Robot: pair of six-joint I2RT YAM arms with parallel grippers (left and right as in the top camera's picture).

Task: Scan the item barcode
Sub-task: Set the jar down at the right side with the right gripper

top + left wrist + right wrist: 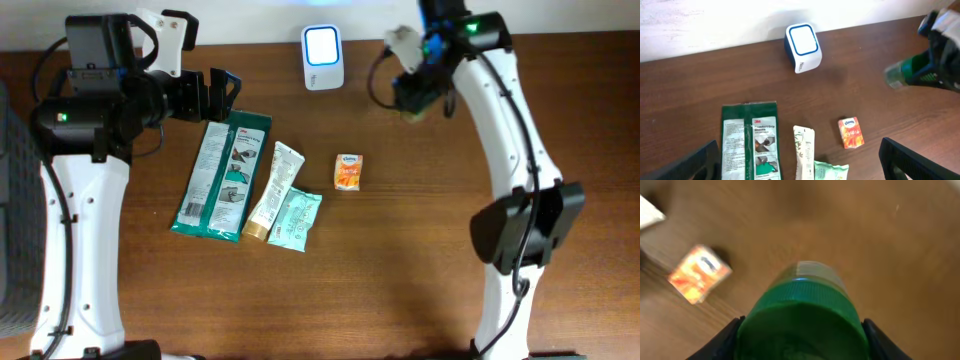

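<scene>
Right gripper (pixel 414 92) pinching bottle (pixel 802 317) by its sides, green cap toward wrist camera. Bottle held above table (pixel 420 260), just right of scanner (pixel 322 56); scanner window lit. Bottle blurred in left wrist view.

Left gripper (pixel 220 94) spread wide, holding nothing, over top end of green pack (pixel 222 175). Beside pack, in row: tube (pixel 272 190), teal sachet (pixel 297 218), orange tissue pack (pixel 348 172) apart to right.

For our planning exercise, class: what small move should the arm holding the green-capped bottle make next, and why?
Probably carry the bottle, clamped in the right pincer, away from the white scanner and set it down on the table; it hangs off to one side of the lit window, not before it.
</scene>
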